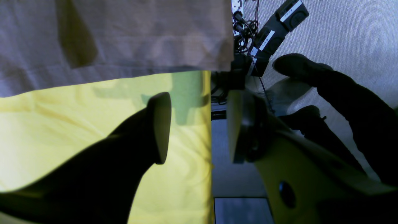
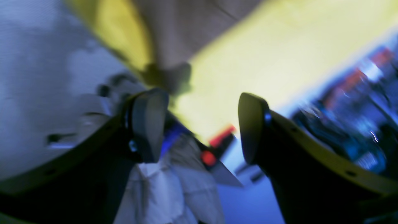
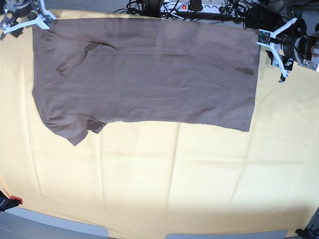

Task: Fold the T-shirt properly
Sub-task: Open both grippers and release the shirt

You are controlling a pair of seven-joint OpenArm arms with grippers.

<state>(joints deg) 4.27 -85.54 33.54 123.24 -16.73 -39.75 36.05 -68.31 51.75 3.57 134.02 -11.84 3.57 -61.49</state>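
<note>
- The table point(image 3: 149, 189) is covered by a pale yellow cloth point(image 3: 209, 164) with soft creases; a tangle of black cables point(image 3: 149, 6) and a white power strip point(image 3: 199, 7) lie along its far edge.
- In the left wrist view, grey carpeted floor point(image 1: 342, 37) shows beyond the cloth's edge, with dark shoes point(image 1: 298, 67) on it.
- The T-shirt point(image 3: 144, 74) is a plain taupe, matte, soft fabric, lying flat across the far half of the table, its long axis running side to side.
- One short sleeve point(image 3: 75, 128) points toward the near side on the base view's left; the straight hem forms the edge on that view's right.
- Shallow wrinkles run along the body; a small fold sits near the collar region.
- The left gripper point(image 1: 199, 130) has its fingers point(image 1: 160, 127) released, with flat oval pads wide apart; nothing is between them.
- The T-shirt's hemmed corner point(image 1: 217, 59) lies just beyond those fingers, apart from them.
- The right gripper point(image 2: 202, 127) also has its fingers point(image 2: 149, 124) released and empty; this view is blurred.
- T-shirt fabric appears beyond the right fingers, over the table corner, without touching them.
- In the base view, both grippers stand at the T-shirt's far corners.
</note>
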